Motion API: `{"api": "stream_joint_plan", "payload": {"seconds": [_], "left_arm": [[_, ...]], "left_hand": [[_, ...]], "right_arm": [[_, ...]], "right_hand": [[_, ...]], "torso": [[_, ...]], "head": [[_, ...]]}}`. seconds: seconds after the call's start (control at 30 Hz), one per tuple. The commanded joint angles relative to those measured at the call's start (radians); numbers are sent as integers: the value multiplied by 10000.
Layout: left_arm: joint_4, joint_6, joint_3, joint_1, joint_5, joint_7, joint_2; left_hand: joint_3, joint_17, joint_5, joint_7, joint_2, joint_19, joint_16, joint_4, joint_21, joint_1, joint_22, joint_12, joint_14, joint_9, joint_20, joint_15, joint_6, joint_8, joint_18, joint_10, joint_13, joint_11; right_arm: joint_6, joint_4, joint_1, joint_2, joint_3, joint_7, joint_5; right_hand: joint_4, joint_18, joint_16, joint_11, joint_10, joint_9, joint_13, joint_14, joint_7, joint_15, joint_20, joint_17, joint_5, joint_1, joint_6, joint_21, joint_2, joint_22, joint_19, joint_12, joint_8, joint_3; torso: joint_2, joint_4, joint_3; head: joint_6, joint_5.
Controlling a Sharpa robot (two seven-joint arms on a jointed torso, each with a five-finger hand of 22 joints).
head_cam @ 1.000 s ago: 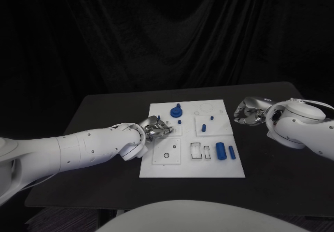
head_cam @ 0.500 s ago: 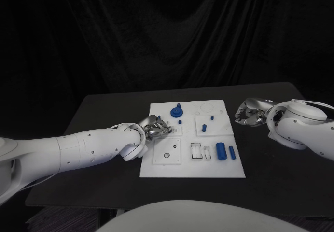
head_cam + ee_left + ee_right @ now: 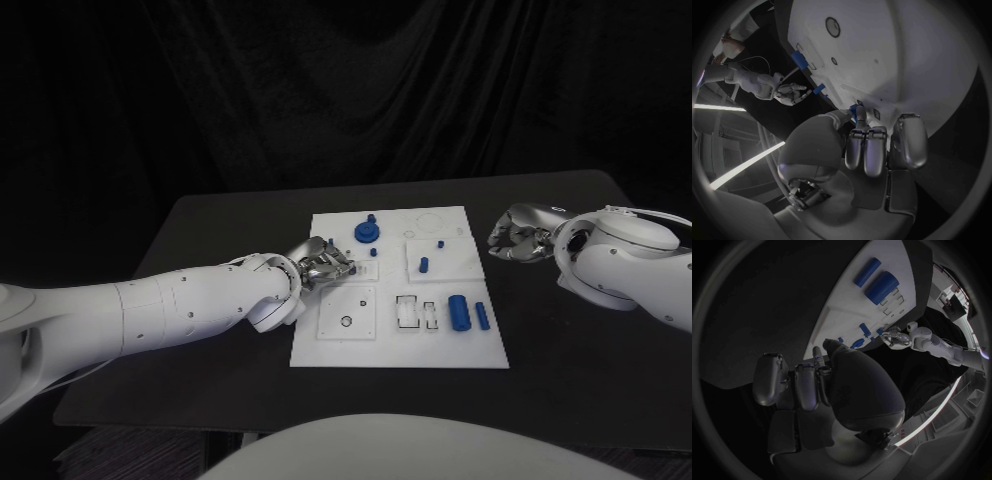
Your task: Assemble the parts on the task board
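Pinching a small blue part (image 3: 857, 112) between its fingertips, the left hand (image 3: 326, 265) sits at the left edge of the task board (image 3: 400, 345), mid-frame. Right hand (image 3: 512, 235) hovers off the board's right edge, fingers curled in, holding nothing as far as I can see.

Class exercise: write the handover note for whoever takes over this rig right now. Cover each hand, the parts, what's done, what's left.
Left hand: at the white task board's left edge, pinching a small blue part.
Right hand: beside the board's right edge, fingers curled, holding nothing.
Standing on the board: round blue knob, short blue peg.
Lying loose: thick blue cylinder, slim blue bar.
Left: placing these.
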Motion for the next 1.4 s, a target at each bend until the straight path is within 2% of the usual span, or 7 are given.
{"api": "stream_joint_plan", "payload": {"seconds": [0.03,0.53,1.0,1.13,1.2,1.27,1.4], "left_arm": [[-11,150,-18,-20,0,38,-32],[-3,342,-18,-21,0,296,-101],[106,236,-19,-21,0,592,-209],[192,123,-19,-22,0,654,-261],[246,64,-19,-22,0,690,-292],[312,-3,-19,-23,0,723,-331],[459,-163,-19,-25,0,798,-424]], "left_hand": [[119,2633,113,8,-84,145,26,-74,-58,-84,1715,-43,1038,24,-14,6,-50,-50,-73,1024,2631,21],[439,2633,184,38,-156,95,26,-345,-142,-93,1693,-43,1038,46,8,31,-108,-146,-57,1024,2631,45],[693,2633,52,102,-285,18,26,-576,-248,-255,1667,-43,1038,16,56,86,-150,-306,-38,1024,2631,104],[622,2633,-40,134,-417,8,26,-572,-236,-504,1671,-43,1038,-17,83,115,-105,-383,-41,1024,2631,137],[416,2633,-92,169,-523,8,26,-431,-217,-829,1675,-43,1038,-48,110,144,-61,-449,-45,1024,2631,169],[200,2633,-226,185,-590,6,26,-315,-212,-1043,1674,-43,1038,-62,127,162,-25,-495,-43,1024,2631,187],[-181,2633,-707,197,-637,12,26,-201,-180,-1251,1679,-43,1038,-68,148,175,45,-567,-45,1024,2631,202]], "right_arm": [[134,10,-29,-12,6,-175,-30],[219,1,-50,-8,6,-196,-30],[262,-9,-64,-10,6,-202,-30],[270,-9,-66,-13,6,-202,-30],[276,-8,-67,-15,6,-201,-30],[286,-7,-68,-19,6,-205,-30],[318,-6,-70,-23,6,-213,-30]], "right_hand": [[-3,168,-32,-31,-56,-14,1382,390,-49,-22,-26,10,54,-99,-46,-61,-18,1680,-37,-44,-31,62],[4,168,-32,-34,-56,-18,1383,390,-48,-24,-28,12,64,-115,-51,-63,-23,1680,-37,-44,-33,61],[8,170,-36,-45,-59,-21,1379,387,-51,-28,-30,4,71,-127,-55,-76,-29,1676,-42,-46,-35,61],[8,170,-36,-45,-59,-21,1379,387,-51,-28,-30,4,71,-127,-55,-76,-29,1676,-42,-46,-35,61],[8,170,-36,-45,-59,-21,1379,387,-51,-28,-30,4,71,-127,-55,-76,-29,1676,-42,-46,-35,61],[8,170,-36,-45,-59,-21,1379,387,-51,-28,-30,4,71,-127,-55,-76,-29,1676,-42,-46,-35,61],[10,169,-40,-51,-64,-25,1374,385,-54,-34,-33,-1,74,-140,-62,-70,-44,1678,-39,-48,-39,55]], "torso": [[-11,1,0],[-3,-1,2],[-8,2,-1],[-2,-1,1],[-2,-1,-2],[0,1,0],[-4,0,1]], "head": [[-2,9],[-2,4],[-2,14],[-2,24],[-2,28],[-2,23],[-2,28]]}}
